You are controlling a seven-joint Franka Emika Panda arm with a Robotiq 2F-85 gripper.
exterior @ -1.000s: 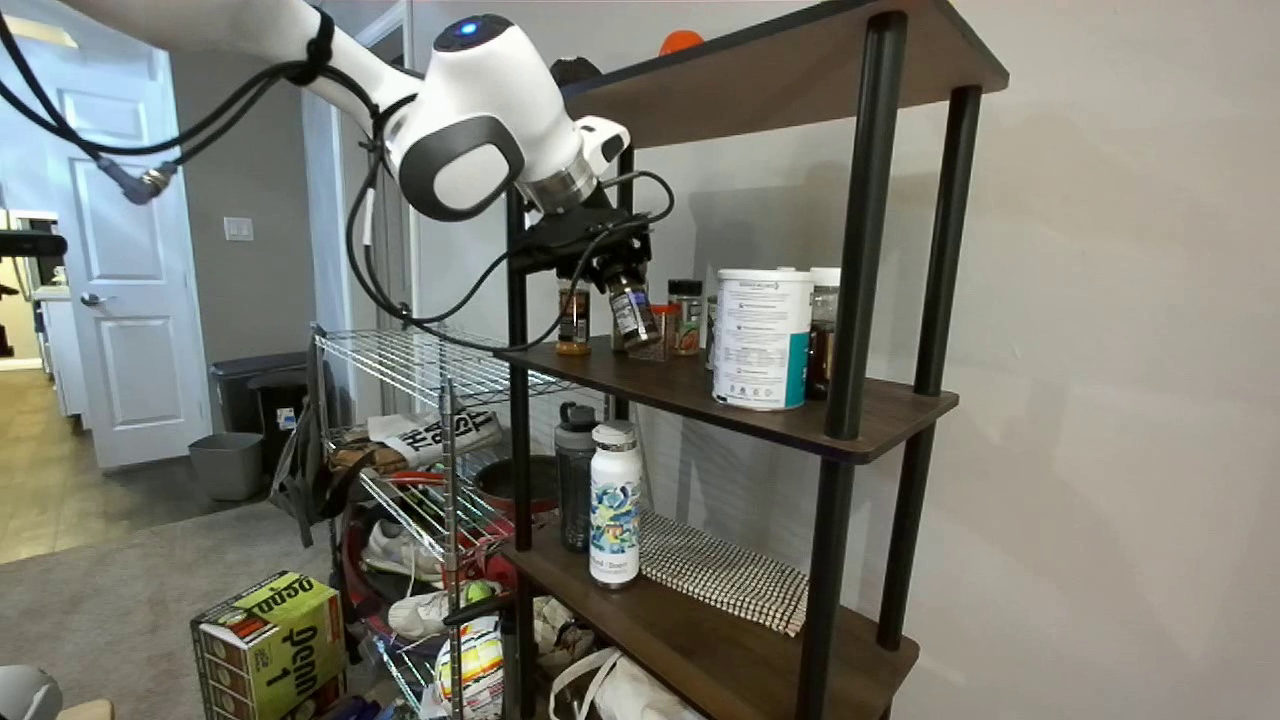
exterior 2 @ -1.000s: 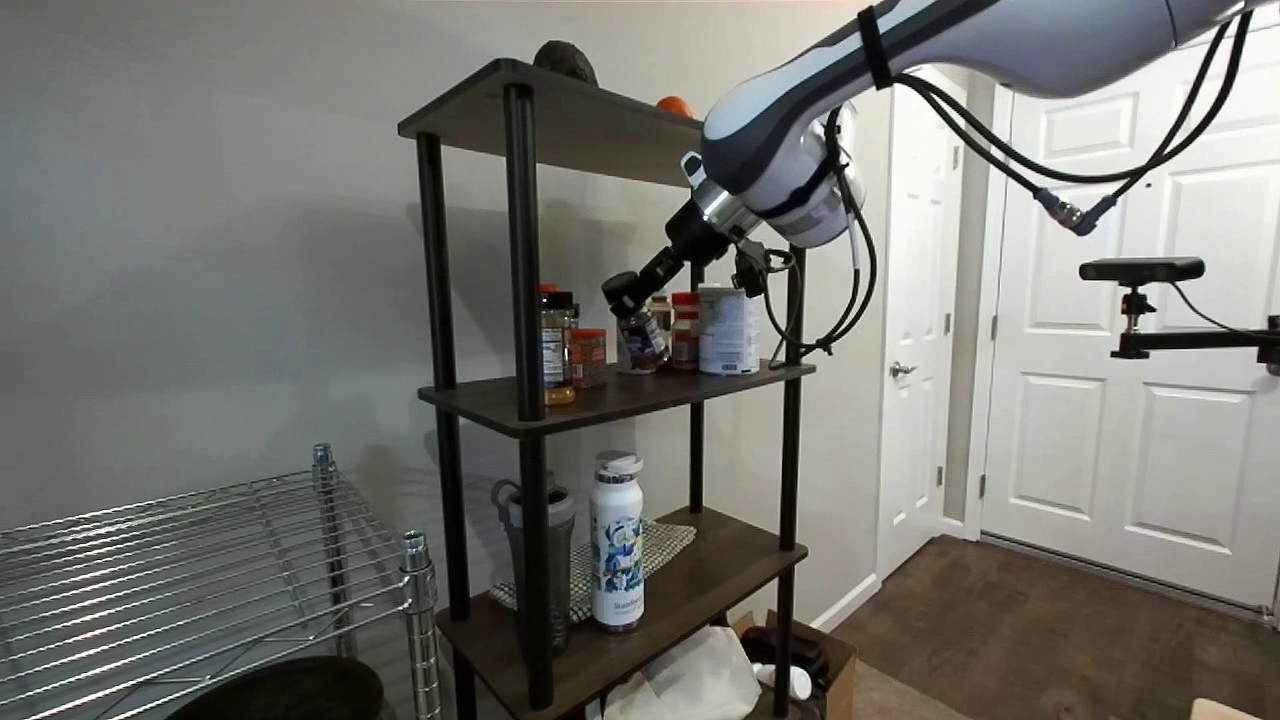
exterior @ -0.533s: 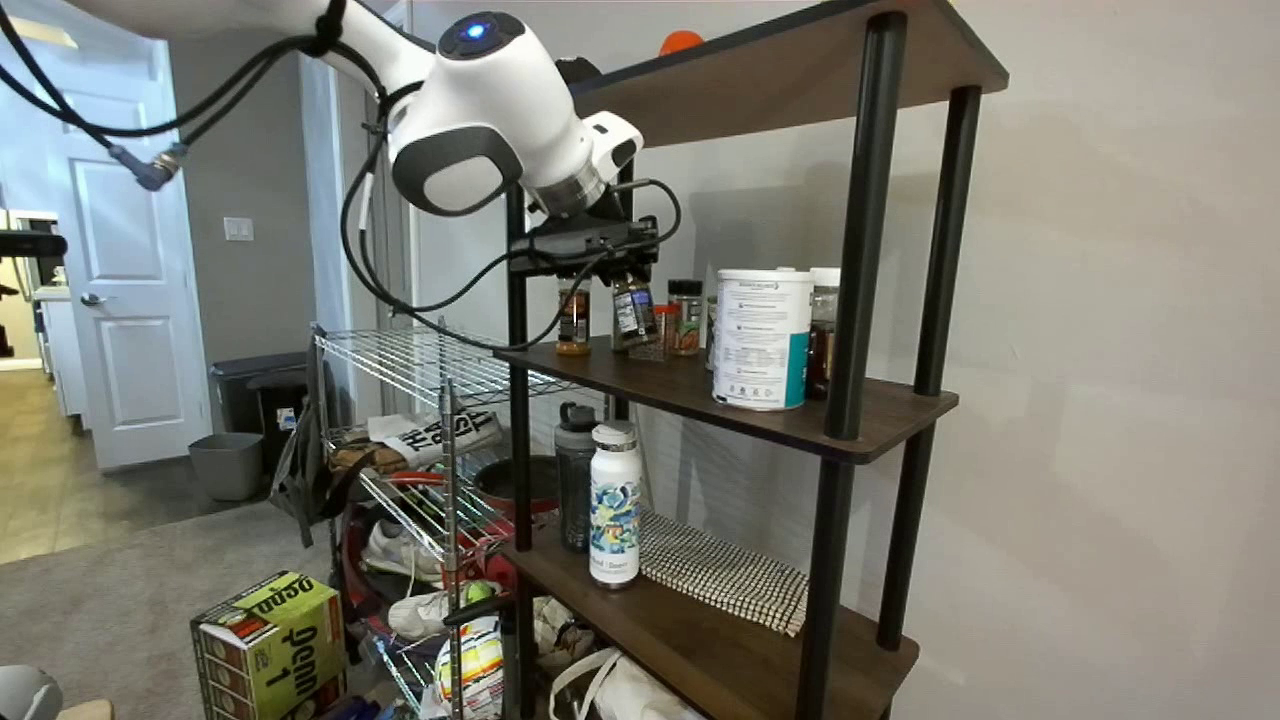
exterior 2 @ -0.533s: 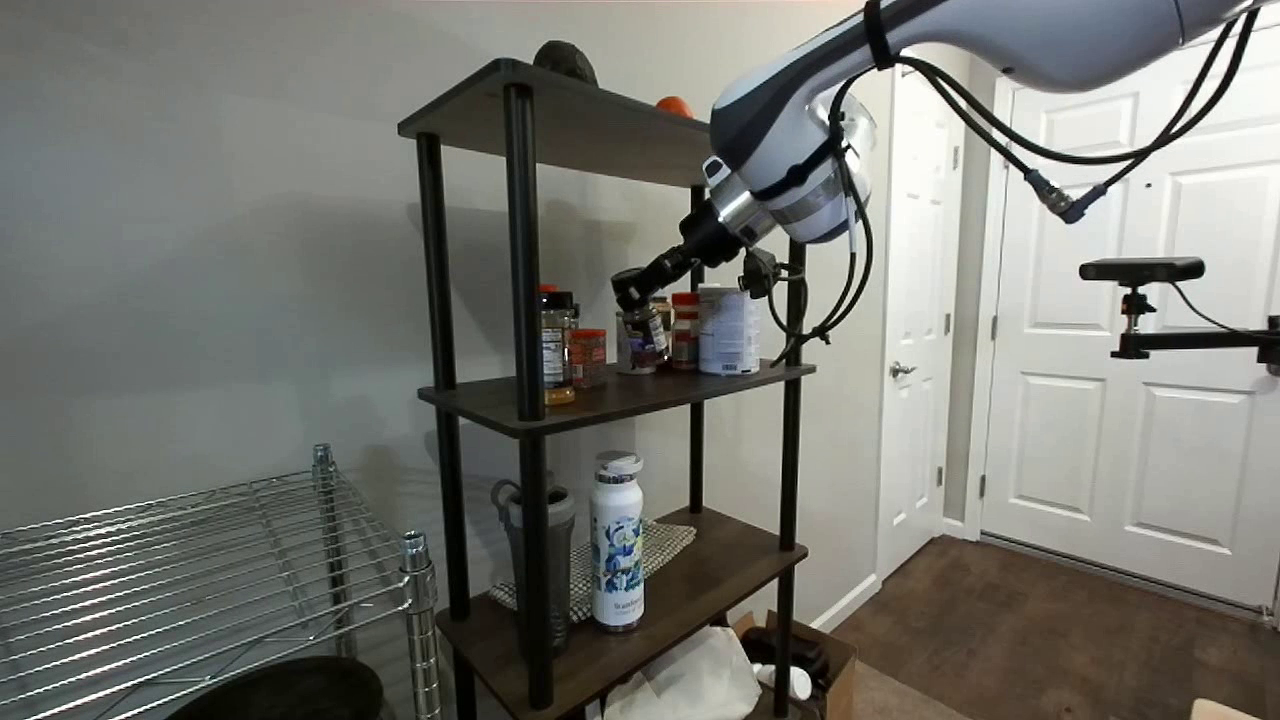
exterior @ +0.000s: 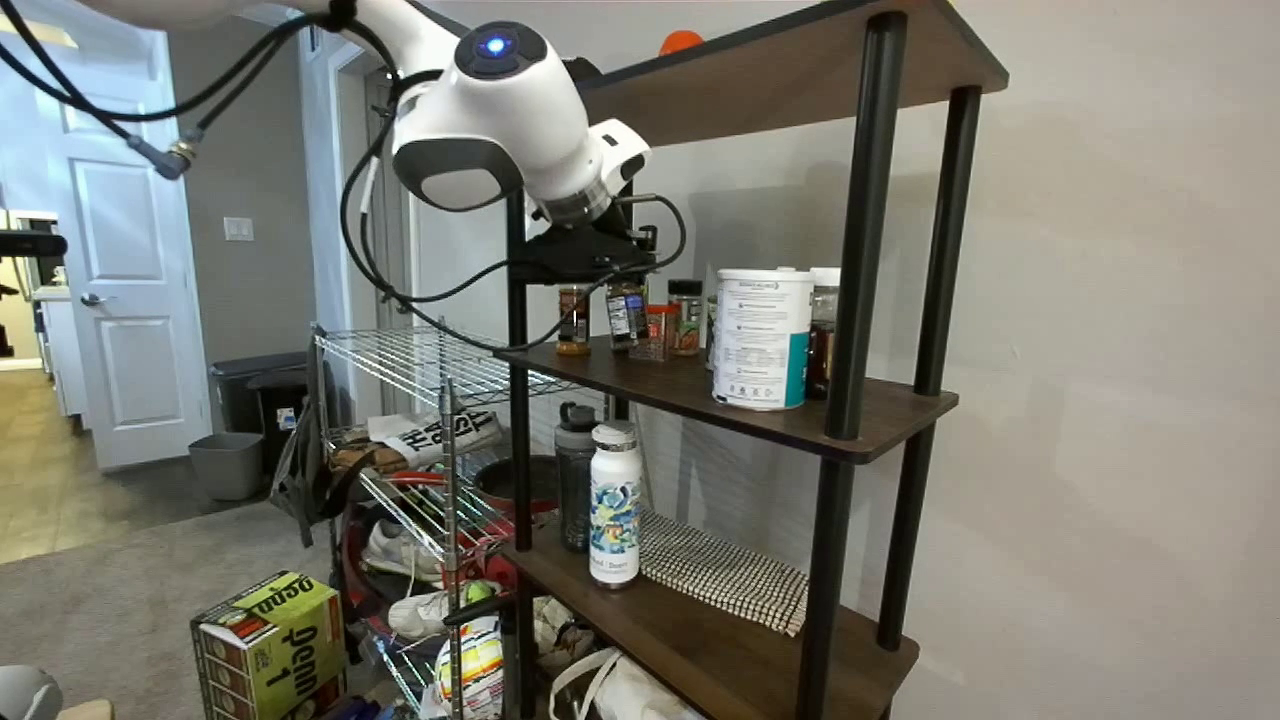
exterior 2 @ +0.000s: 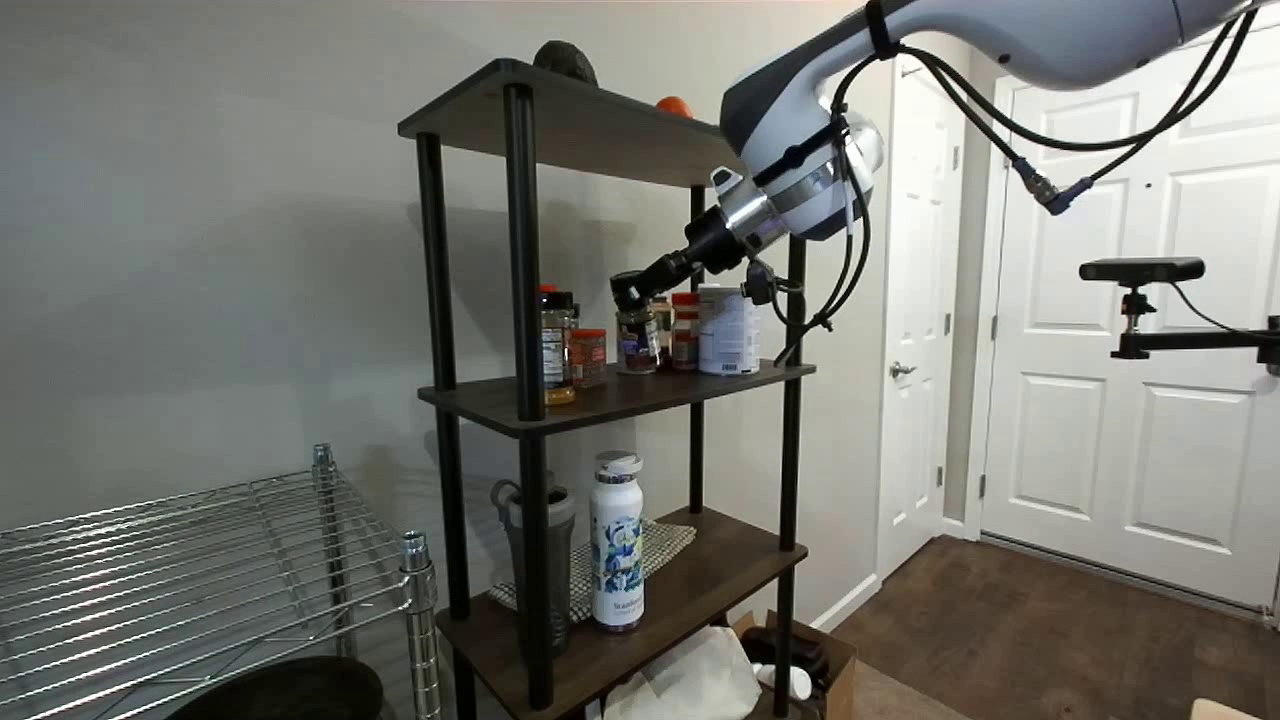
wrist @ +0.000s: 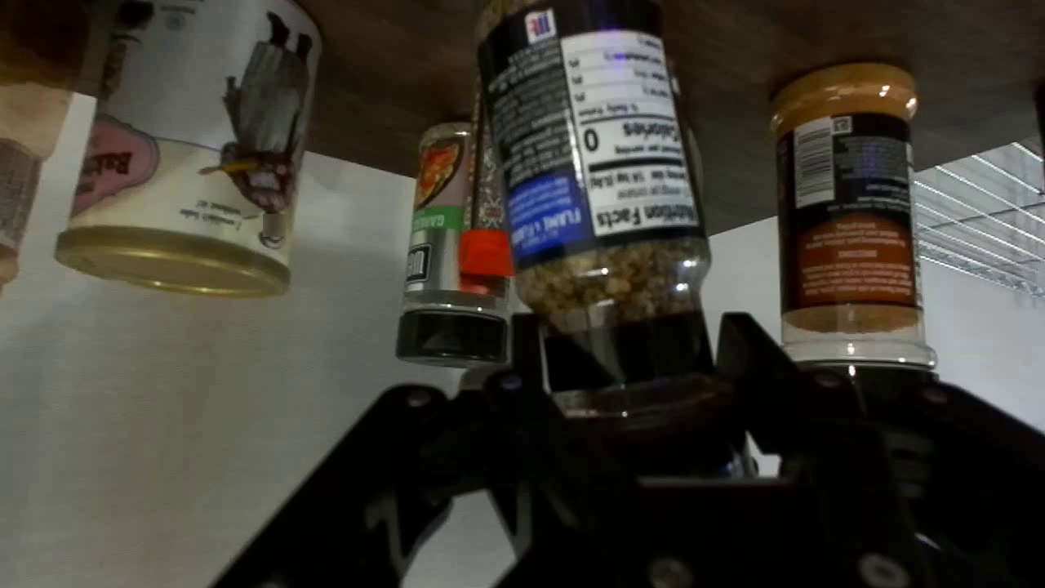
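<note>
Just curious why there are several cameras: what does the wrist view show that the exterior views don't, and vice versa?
Wrist view only: readable Nutrition Facts lettering on the spice jar; a pink label on a can.
Exterior views only: the robot arm and a patterned white bottle.
Shared: the spice jar between the fingers, and the shelf.

Robot arm [exterior 2: 800,110] at upper right, gripper [exterior 2: 631,290] clasping a spice jar [exterior 2: 638,342] by its top mid-frame, white canister [exterior 2: 729,338] (print too small to read) to its right, patterned white bottle [exterior 2: 618,545] on the lower shelf [exterior 2: 715,555], wire rack [exterior 2: 225,560] lower left, white door [exterior 2: 1060,330] far right.
</note>
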